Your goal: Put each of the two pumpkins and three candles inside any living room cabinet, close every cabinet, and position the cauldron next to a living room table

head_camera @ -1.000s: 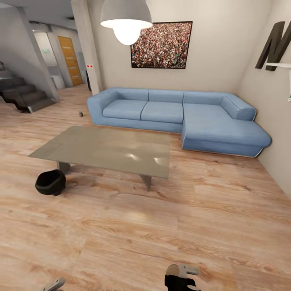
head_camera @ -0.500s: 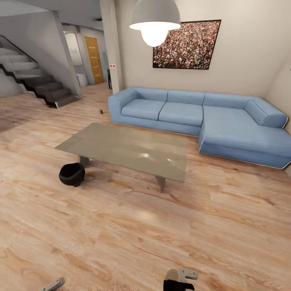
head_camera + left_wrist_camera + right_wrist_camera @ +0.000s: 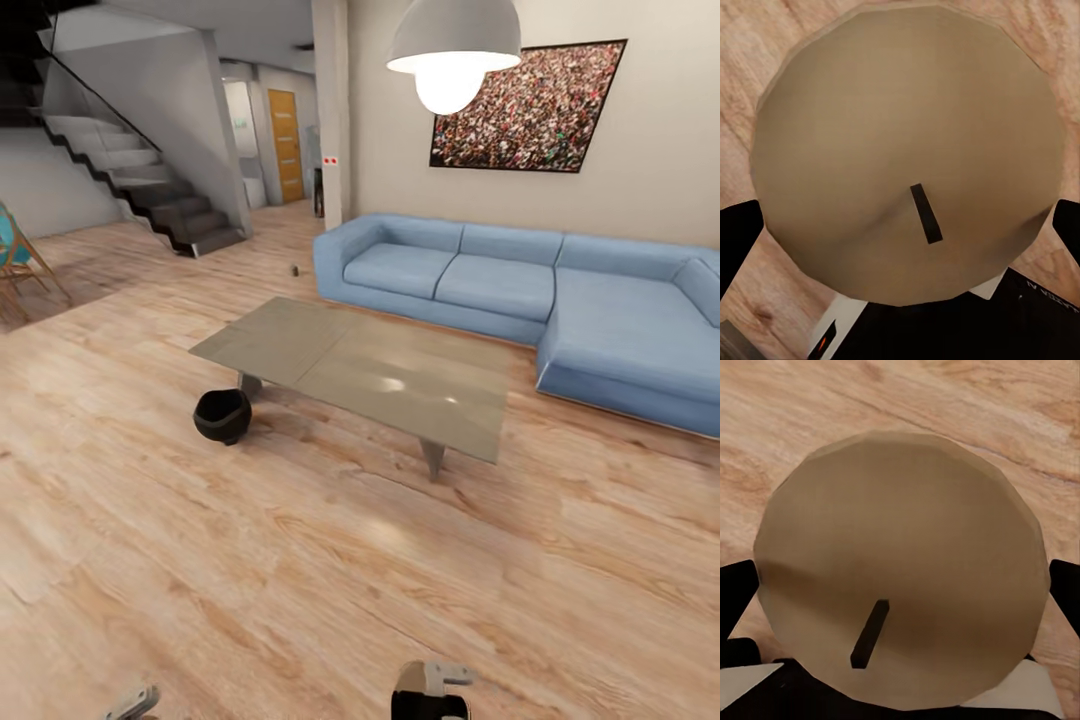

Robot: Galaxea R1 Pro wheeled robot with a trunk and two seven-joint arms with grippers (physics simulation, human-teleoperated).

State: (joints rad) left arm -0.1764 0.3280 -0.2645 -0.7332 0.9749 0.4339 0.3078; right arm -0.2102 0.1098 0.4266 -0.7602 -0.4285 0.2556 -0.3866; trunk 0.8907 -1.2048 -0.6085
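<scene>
- Black cauldron (image 3: 222,415) upright on the wood floor (image 3: 300,560), just beside the near left leg of the coffee table (image 3: 370,370); inside too dark to tell any contents.
- Left gripper (image 3: 900,232) low over the floor, dark fingers (image 3: 735,240) clamped on either side of the left-hand candle (image 3: 907,135), a tan round stub seen wick-end on.
- Right gripper (image 3: 900,607) likewise low over the floor, fingers (image 3: 736,592) closed against the right-hand candle (image 3: 900,532), wick towards the camera.
- Small dark stub (image 3: 294,269) alone on the floor off the left end of the blue corner sofa (image 3: 520,300); too small to name for certain.
- Bare, glossy coffee table top between robot and sofa.
- Beyond: pendant lamp (image 3: 455,50), crowd picture (image 3: 525,105) on the wall, dark staircase (image 3: 130,180), orange door (image 3: 285,145).
</scene>
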